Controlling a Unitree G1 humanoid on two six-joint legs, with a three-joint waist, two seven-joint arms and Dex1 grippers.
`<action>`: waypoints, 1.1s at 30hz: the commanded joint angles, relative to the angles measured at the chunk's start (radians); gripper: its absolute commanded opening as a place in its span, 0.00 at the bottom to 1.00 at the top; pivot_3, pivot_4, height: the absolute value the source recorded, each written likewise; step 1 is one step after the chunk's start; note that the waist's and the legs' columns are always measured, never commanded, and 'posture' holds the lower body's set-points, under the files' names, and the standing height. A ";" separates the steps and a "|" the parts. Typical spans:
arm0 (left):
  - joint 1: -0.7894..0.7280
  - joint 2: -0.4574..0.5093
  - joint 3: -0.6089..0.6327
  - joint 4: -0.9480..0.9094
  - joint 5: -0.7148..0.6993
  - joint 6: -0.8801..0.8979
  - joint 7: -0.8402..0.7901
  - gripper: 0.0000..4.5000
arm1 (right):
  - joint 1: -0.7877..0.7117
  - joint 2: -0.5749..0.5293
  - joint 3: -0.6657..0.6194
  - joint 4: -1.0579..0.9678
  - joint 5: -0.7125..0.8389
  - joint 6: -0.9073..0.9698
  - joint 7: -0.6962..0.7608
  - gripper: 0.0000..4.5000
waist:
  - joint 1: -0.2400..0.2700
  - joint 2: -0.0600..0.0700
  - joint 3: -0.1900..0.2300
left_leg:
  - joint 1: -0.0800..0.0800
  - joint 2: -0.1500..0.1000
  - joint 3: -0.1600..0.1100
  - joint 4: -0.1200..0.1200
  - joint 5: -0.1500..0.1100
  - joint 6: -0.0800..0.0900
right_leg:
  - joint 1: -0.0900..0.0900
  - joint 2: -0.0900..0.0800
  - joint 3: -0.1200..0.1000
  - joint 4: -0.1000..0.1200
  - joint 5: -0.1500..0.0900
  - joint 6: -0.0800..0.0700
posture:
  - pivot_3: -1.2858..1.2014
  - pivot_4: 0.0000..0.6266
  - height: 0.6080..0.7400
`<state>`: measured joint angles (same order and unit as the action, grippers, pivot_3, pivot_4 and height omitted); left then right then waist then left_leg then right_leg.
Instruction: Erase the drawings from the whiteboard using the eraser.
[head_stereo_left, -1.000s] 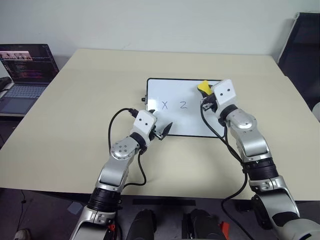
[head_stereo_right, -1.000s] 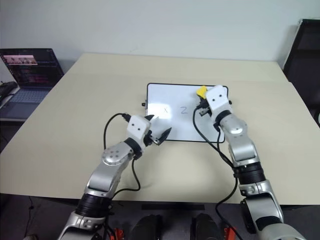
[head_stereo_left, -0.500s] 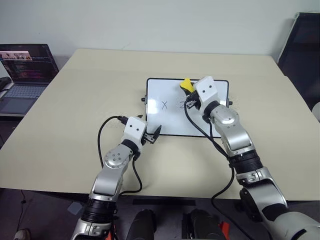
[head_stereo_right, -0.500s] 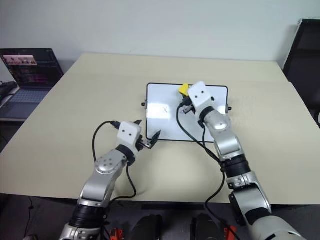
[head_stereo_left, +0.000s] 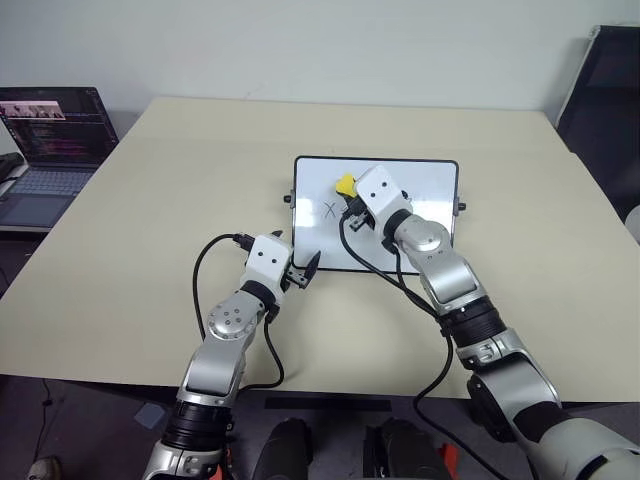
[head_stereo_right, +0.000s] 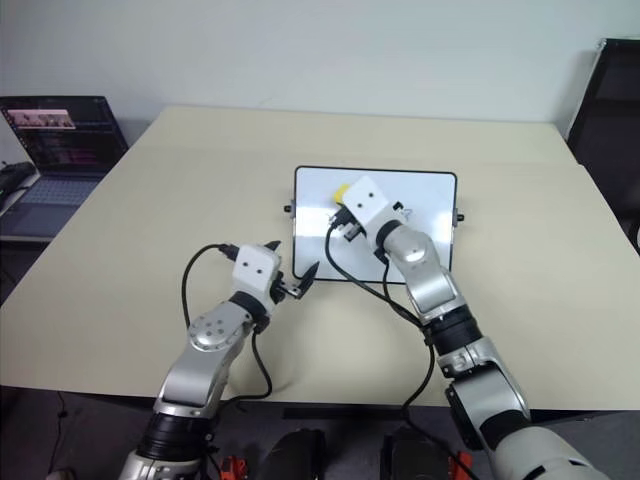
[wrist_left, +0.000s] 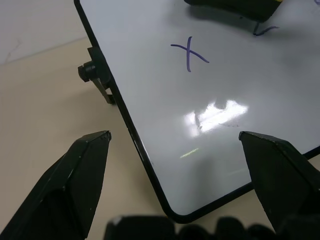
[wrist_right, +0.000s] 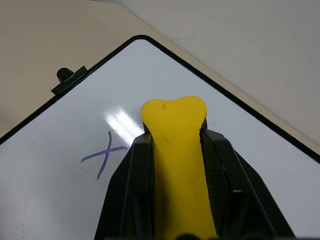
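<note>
**Midway through the wipe: marks left in plain sight**

Now the right gripper (head_stereo_left: 347, 192) is clamped tight on the small bright yellow eraser block (head_stereo_left: 346, 184), its two black fingers pressed against the eraser's sides. It holds the block over the glossy white rectangular whiteboard with the thin black frame (head_stereo_left: 435, 176), which lies flat on the beige counter (head_stereo_left: 150, 200). The eraser sits toward the board's left half, just to the right of the thin dark hand-drawn X (head_stereo_left: 328, 210). In the left wrist view a short dark stroke (wrist_left: 265, 31) shows at the eraser's edge, probably what remains of a second mark. The board to the right of the arm still shows part of a mark.

The left gripper (head_stereo_left: 303, 272) hangs at the board's near left corner with its fingers spread wide and nothing between them; whether it touches the frame cannot be told.

The step in hand appears to be the erasing pass itself. The next move calls for carrying the eraser further left across the X, pressed flat to the surface, while the board is kept from sliding.

There are no containers here. A laptop with a lit screen (head_stereo_left: 55, 125) stands well off at the far left.
</note>
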<state>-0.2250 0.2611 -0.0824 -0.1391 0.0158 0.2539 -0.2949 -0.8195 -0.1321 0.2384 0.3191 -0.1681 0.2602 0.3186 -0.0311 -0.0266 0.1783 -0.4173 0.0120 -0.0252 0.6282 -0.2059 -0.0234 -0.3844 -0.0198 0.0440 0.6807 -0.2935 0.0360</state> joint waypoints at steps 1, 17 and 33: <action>-0.006 -0.003 0.000 -0.049 0.002 -0.020 0.002 1.00 | -0.053 0.014 0.007 0.016 -0.021 -0.003 -0.014 0.22 | -0.001 0.000 0.000 | 0.000 0.000 0.000 0.000 0.000 0.000 | 0.000 0.000 0.000 0.000 0.000 0.000 | 0.52 0.24 1.00; 0.026 -0.006 0.011 -0.085 0.006 -0.010 0.014 1.00 | -0.087 0.071 0.029 0.062 -0.046 0.013 -0.017 0.22 | -0.001 0.000 0.000 | 0.000 0.000 0.000 0.000 0.000 0.000 | 0.000 0.000 0.000 0.000 0.000 0.000 | 0.52 0.24 1.00; 0.049 0.000 0.024 -0.132 0.009 0.018 0.039 1.00 | -0.104 0.070 0.030 0.180 -0.057 0.003 -0.028 0.22 | -0.001 0.000 0.000 | 0.000 0.000 0.000 0.000 0.000 0.000 | 0.000 0.000 0.000 0.001 0.000 0.000 | 0.52 0.24 1.00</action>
<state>-0.1716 0.2589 -0.0730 -0.2231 0.0202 0.2775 -0.2673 -0.9032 -0.0620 0.2754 0.4869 -0.2164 0.2676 0.3028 -0.0321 -0.0266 0.1783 -0.4168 0.0122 -0.0252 0.6286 -0.2058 -0.0234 -0.3843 -0.0202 0.0439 0.6816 -0.2932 0.0355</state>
